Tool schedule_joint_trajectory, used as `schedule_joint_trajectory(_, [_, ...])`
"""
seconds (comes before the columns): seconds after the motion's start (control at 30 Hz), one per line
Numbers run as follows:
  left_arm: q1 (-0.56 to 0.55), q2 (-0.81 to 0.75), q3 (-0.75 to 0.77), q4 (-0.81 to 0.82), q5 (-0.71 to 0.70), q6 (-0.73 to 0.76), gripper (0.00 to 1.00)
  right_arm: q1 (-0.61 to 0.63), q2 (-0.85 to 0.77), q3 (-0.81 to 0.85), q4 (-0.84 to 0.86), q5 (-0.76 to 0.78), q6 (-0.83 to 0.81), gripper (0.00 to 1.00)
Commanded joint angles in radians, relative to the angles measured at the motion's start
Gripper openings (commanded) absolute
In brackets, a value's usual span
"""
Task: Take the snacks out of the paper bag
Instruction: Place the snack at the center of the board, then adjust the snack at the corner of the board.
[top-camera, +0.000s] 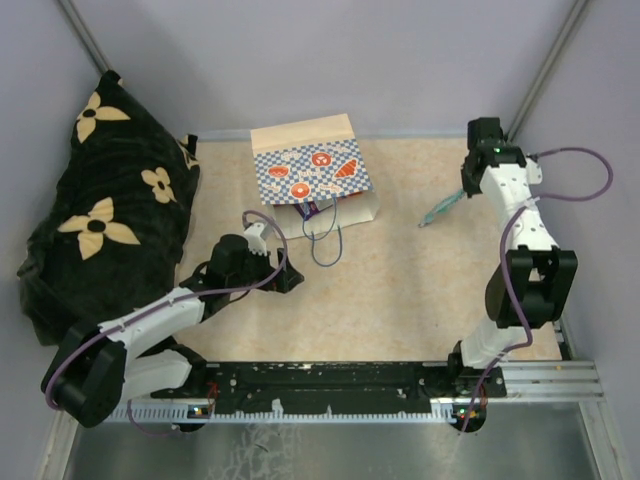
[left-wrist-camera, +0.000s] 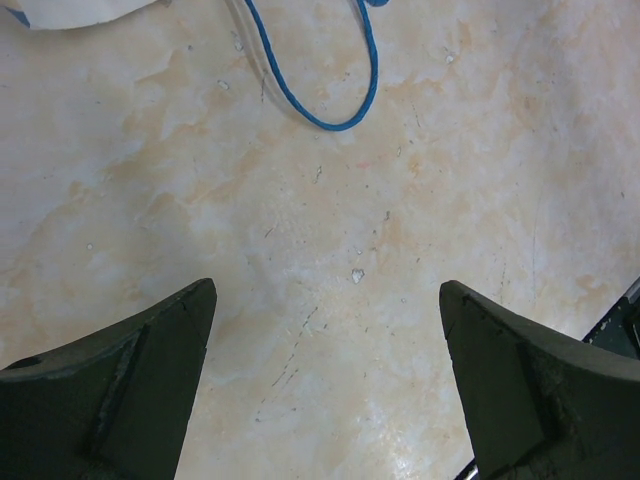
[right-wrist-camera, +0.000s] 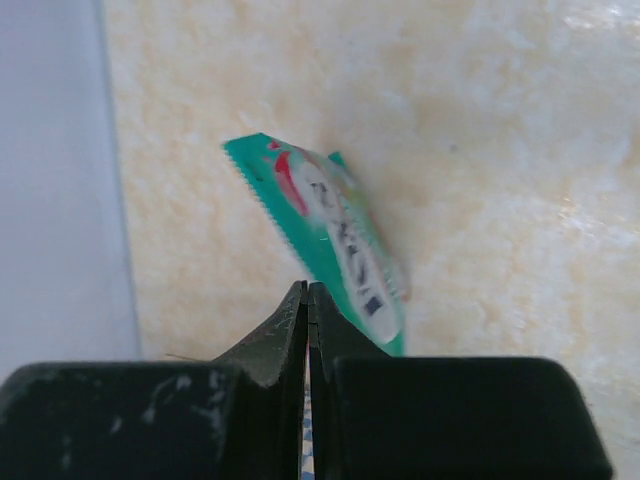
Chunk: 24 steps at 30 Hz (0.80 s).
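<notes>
The cream paper gift bag with blue-white checks lies flat at 12 o'clock on the beige marbled table. Its mouth and thin blue cord handle face 6 o'clock. The left pincer hangs spread wide over bare table, just short of that cord. At 2 o'clock the right pincer is clamped on a teal glossy candy pouch, well apart from the bag.
</notes>
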Motion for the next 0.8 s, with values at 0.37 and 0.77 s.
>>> schedule_joint_trajectory(0.37, [0.002, 0.019, 0.048, -0.028, 0.025, 0.009, 1.0, -0.034, -0.136, -0.001, 0.062, 0.076, -0.128, 0.06])
schedule_joint_trajectory(0.77, [-0.014, 0.045, 0.016, -0.001, 0.057, 0.013, 1.0, -0.513, -0.386, -0.761, 0.889, -0.53, -0.694, 0.94])
